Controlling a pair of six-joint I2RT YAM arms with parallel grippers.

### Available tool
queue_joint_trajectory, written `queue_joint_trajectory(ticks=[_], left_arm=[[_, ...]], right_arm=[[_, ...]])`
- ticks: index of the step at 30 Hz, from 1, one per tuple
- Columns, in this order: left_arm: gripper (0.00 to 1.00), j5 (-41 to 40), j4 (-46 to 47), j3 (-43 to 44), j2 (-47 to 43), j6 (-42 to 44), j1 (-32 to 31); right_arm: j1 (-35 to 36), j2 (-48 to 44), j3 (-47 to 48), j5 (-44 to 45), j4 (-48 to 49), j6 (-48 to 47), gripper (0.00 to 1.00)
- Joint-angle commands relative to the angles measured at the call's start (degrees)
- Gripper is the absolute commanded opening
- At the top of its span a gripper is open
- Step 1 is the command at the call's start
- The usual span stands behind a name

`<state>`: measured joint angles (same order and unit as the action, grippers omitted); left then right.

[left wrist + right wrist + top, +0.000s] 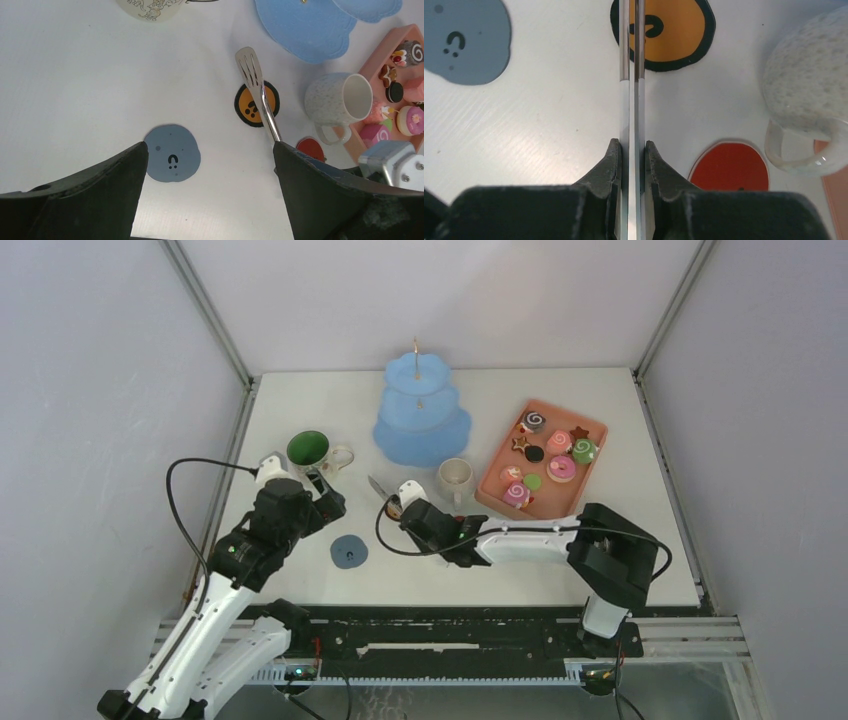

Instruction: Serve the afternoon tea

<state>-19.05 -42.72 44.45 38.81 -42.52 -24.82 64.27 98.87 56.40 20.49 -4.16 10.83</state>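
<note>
White tabletop (pixel 300 400), grey walls all round, and both arms are working the near side. Right gripper (pixel 632 145) is clamped tight on the metal tongs (pixel 255 80), jaws pinching the two blades together near the handle end. The slotted head reaches out over the orange coaster (pixel 256 103); whether it touches, I cannot tell. Left gripper (pixel 210 149) hangs with its jaws spread wide and nothing between them, above the blue-grey coaster (pixel 172 160).

Over to the tea things. The pastries (pixel 548 455) all sit in the salmon tray (pixel 565 418) at the right, the pink swirl roll (pixel 516 494) at its near end. The speckled mug (pixel 337 100) stands just beside the tray's left edge, with a red coaster (pixel 311 149) near its handle. The green mug (pixel 310 450) stands on the left, close to the left arm. At the back, in the middle, is the blue tiered stand (pixel 415 410), with nothing on its tiers.
</note>
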Motion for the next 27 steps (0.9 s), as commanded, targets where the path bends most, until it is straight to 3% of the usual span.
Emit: queue_joint_trajectory(ticks=[1,7,16,27], left_arm=[[0.99,1.31,1.87,2.80,-0.58,1.51,0.43],[1.00,-1.00,1.94,6.77,-0.29,3.74,0.63],[1.00,-1.54,4.67,11.27,3.10,7.35,1.18],[0.99,5.72,4.49,12.69,6.99,10.16,1.10]], right_arm=[[-1.61,-6.75,3.27,-4.49,-7.15,2.69,0.10],[-9.22,-16.33,8.87,-13.75,-21.52,4.48,0.07],[-15.31,-27.28,18.86,-8.06,-39.89,6.58,0.06],[-35.44,-39.35,16.49,-7.07,-52.75,9.91,0.08]])
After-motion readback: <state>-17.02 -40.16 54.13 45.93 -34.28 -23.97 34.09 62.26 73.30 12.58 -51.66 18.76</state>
